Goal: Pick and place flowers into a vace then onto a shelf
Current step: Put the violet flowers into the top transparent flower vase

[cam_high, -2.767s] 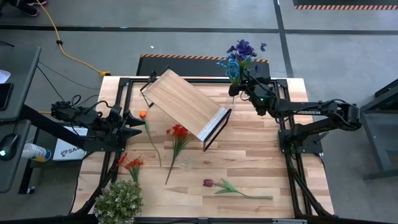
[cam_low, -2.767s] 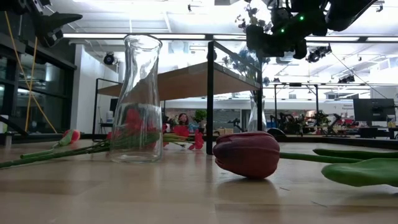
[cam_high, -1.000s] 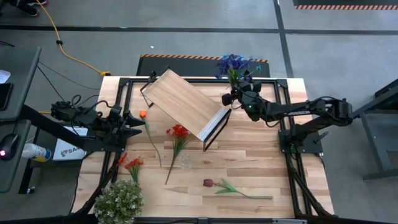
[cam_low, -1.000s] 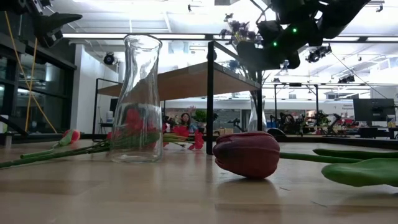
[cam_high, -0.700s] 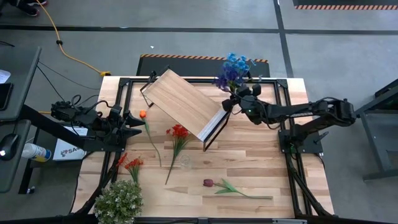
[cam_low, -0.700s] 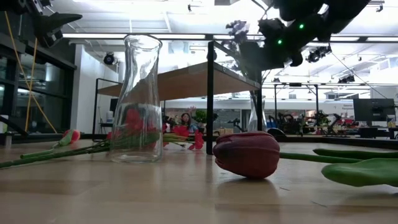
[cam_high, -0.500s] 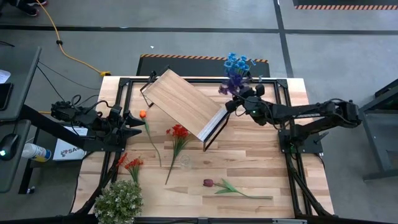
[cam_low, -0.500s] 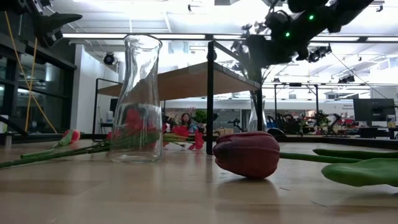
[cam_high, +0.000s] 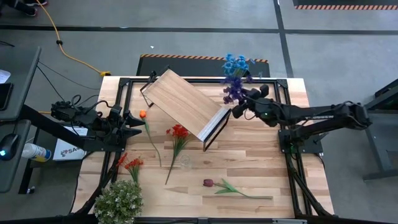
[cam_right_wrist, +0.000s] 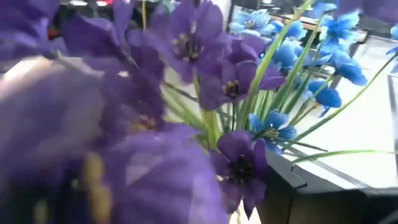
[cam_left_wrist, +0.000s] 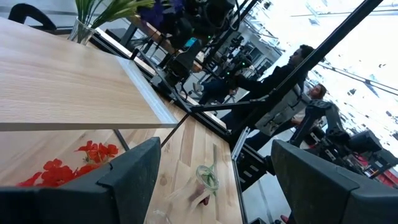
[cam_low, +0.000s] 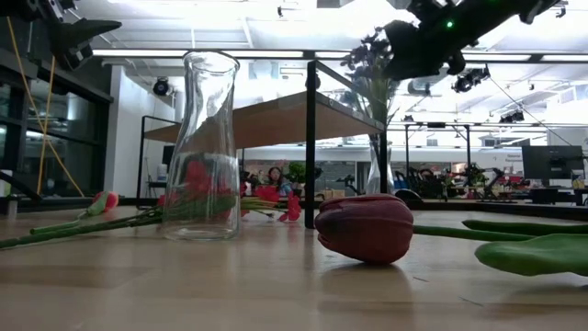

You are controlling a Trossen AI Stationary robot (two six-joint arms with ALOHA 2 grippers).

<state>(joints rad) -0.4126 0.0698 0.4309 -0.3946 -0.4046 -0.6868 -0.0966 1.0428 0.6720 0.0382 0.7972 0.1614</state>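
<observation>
Blue and purple flowers (cam_high: 234, 74) upper centre-right of high view, at table's far edge, just beyond shelf's (cam_high: 183, 102) right end. Right gripper (cam_high: 238, 110) just below the blooms, by shelf's pale end panel; finger state cannot tell. Right wrist view filled with purple blooms (cam_right_wrist: 205, 74), blue ones (cam_right_wrist: 311, 43) behind. Red flowers (cam_high: 179, 132) lie centre, orange flowers (cam_high: 129, 163) lower left, maroon tulip (cam_high: 208, 183) lower centre. Clear vase (cam_low: 202, 147) stands left in low view. Left gripper (cam_high: 138, 124) at left edge, fingers apart, empty.
</observation>
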